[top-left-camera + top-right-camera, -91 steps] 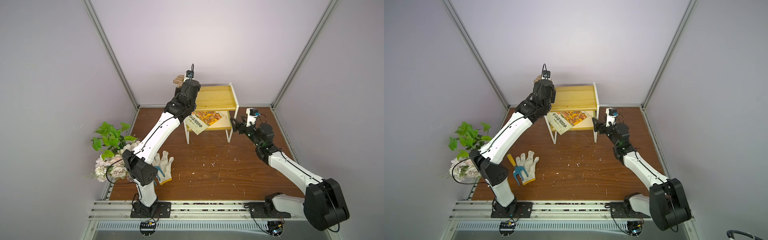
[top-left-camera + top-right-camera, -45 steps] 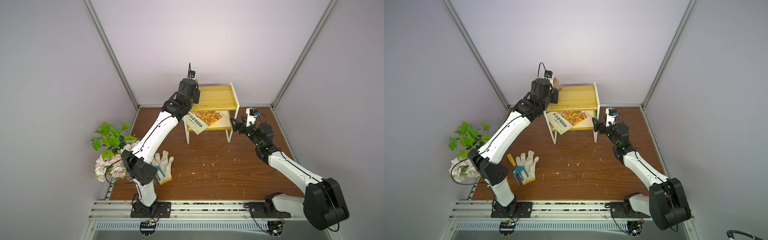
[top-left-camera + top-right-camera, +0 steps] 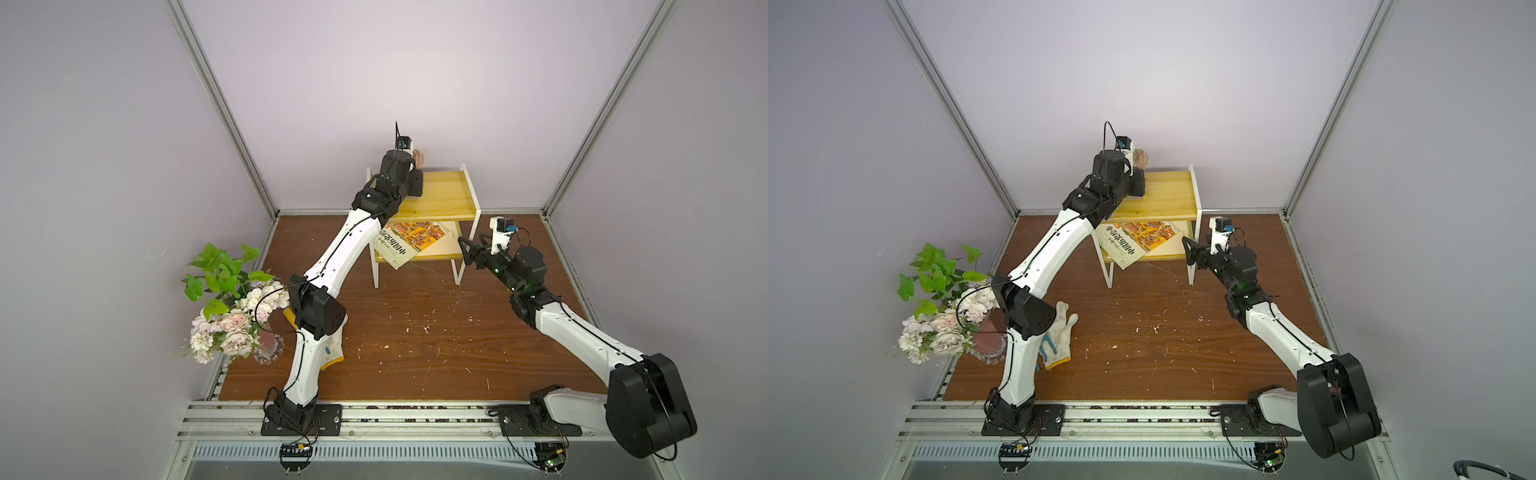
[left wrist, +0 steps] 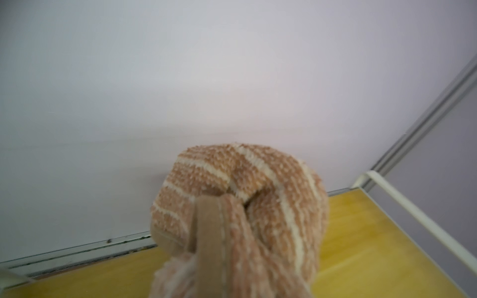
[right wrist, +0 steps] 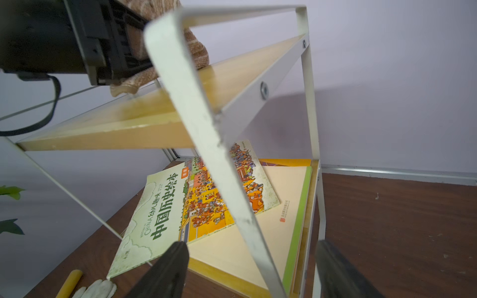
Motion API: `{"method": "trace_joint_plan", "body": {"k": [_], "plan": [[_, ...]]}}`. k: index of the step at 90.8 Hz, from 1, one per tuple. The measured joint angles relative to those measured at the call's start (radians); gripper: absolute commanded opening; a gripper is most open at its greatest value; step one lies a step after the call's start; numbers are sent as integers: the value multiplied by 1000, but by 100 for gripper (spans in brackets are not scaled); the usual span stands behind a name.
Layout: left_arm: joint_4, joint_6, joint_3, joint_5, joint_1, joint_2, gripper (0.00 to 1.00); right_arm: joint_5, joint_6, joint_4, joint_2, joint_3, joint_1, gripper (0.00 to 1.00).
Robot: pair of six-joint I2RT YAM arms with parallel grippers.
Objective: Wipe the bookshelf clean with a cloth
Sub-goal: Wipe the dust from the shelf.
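Purple walls (image 3: 415, 83), brown floor (image 3: 415, 357). Bookshelf (image 3: 446, 197) far centre; cloth (image 4: 240, 206) bunched at the middle of its top board's far edge, pinched tight by left gripper (image 5: 133, 43). Soft, light, floppy, so I'd hold a thick fold. Right gripper (image 3: 466, 252) wide, empty, beside near-right leg (image 3: 458, 274).

Bunched cloth (image 3: 1140, 158) on bookshelf (image 3: 1169, 195) top board, middle of far edge, gripped by left gripper (image 3: 1137, 168). Right gripper (image 3: 1188, 250) agape at bookshelf front leg; contact unclear.

Bright even light, soft shadows, cloth (image 4: 240, 206) close-up blurred, perhaps motion
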Motion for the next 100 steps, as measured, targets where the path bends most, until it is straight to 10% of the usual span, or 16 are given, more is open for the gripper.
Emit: {"method": "trace_joint_plan", "body": {"k": [26, 53, 81, 100], "plan": [[34, -4, -203, -217, 64, -128, 0, -24, 25, 34, 14, 0, 0, 78], [97, -67, -206, 228, 63, -127, 0, -26, 21, 34, 15, 0, 0, 79], [36, -22, -417, -98, 43, -286, 0, -24, 8, 32, 15, 0, 0, 77], [19, -22, -404, 67, -30, -302, 0, -23, -3, 34, 21, 3, 0, 52]]}}
